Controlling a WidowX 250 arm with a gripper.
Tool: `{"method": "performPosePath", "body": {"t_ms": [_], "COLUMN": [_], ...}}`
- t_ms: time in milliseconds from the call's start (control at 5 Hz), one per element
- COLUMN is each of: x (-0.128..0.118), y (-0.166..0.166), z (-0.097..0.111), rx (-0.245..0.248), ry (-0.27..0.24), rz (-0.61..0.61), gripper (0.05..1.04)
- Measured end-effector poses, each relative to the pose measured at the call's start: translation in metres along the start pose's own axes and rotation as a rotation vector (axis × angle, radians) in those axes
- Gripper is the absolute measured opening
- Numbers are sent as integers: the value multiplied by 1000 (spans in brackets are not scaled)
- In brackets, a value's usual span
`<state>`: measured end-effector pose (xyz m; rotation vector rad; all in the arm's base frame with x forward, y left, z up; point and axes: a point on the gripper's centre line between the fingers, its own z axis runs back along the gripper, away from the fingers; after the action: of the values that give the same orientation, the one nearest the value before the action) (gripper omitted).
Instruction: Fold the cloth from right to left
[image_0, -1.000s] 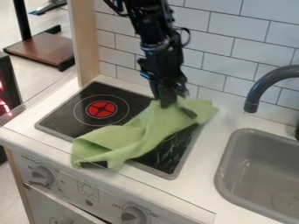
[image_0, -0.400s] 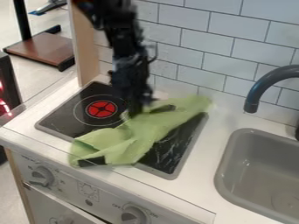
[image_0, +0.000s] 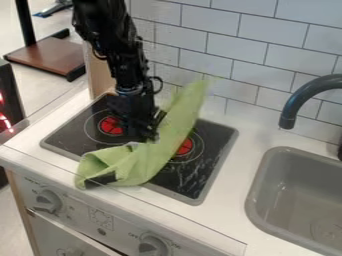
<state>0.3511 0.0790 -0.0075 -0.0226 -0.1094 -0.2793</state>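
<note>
The black gripper (image_0: 145, 139) hangs low over the middle of the stove top, shut on the green cloth (image_0: 161, 154) along its left edge. The cloth stretches from the stove's front left edge toward the back. Its rear part stands up as a narrow flap, right of the gripper, in front of the tiled wall. At the front left the cloth is bunched, with a dark patch showing at its lower edge. The arm and gripper hide part of the left burner.
Under the cloth lies the black stove top (image_0: 212, 155) with two red burners, the right one partly covered. A grey sink (image_0: 257, 200) and dark faucet (image_0: 287, 117) are at the right. Knobs line the front panel, and a wooden post (image_0: 100, 77) stands at back left.
The gripper has moved left and slightly toward the front, drawing the cloth along. The cloth's right part has come off the counter side and swung up and left, uncovering the right burner.
</note>
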Motion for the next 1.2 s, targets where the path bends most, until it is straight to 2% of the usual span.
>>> {"method": "performPosePath", "body": {"t_ms": [200, 400, 600, 800, 1000, 1200], "x": [0, 0, 1, 1, 6, 13], "y": [-1, -4, -8, -14, -16, -21], "z": [0, 1, 2, 5, 24, 43], "rx": [-5, -25, -51, -78, -85, -120], "ry": [2, 2, -4, 4, -39, -73], "rz": [5, 12, 12, -5, -12, -47], "gripper": [138, 323, 513, 747, 995, 1010]}}
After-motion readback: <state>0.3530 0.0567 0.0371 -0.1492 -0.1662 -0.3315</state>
